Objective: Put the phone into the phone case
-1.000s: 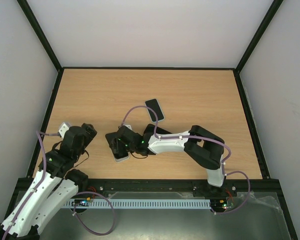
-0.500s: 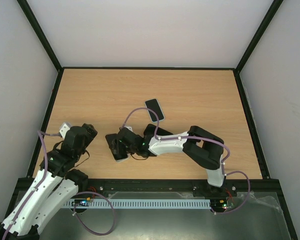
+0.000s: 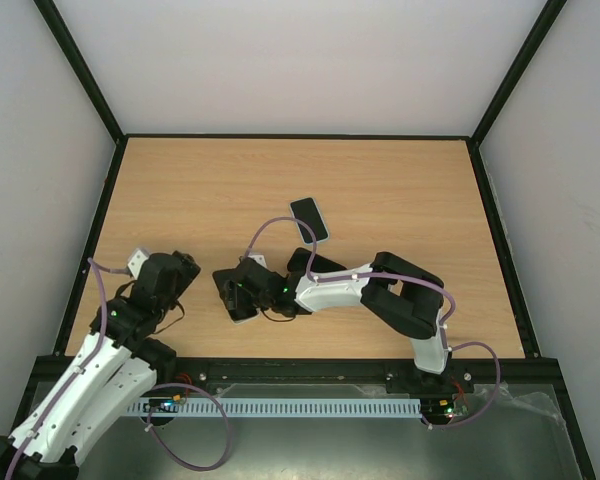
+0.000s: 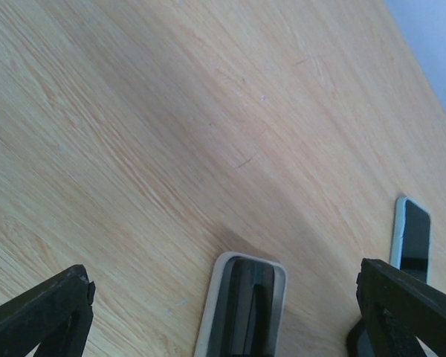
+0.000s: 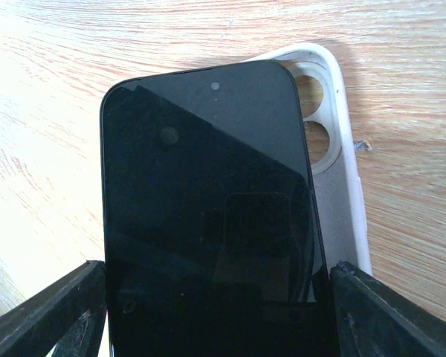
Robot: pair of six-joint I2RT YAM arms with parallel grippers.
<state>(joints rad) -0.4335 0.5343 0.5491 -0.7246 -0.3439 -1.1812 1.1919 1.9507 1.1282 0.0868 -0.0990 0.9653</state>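
My right gripper (image 3: 242, 290) is opening around a black phone (image 3: 228, 284). In the right wrist view the phone (image 5: 208, 216) sits between my fingers (image 5: 59, 316), screen up, just above a white phone case (image 5: 342, 186). The case lies open side up on the table, offset to the right, with its camera holes showing. In the top view the case (image 3: 243, 314) peeks out under the phone. My left gripper (image 3: 172, 275) is open and empty, left of the phone. The left wrist view shows the case end (image 4: 217, 297) between my wide-open fingers (image 4: 44, 309).
A second dark phone (image 3: 310, 218) lies flat on the wooden table (image 3: 400, 190) behind the right arm; it also shows in the left wrist view (image 4: 412, 242). Black frame rails border the table.
My left gripper has shifted slightly right, toward the phone and case. My right gripper has opened slightly around the phone over the case, barely moved.
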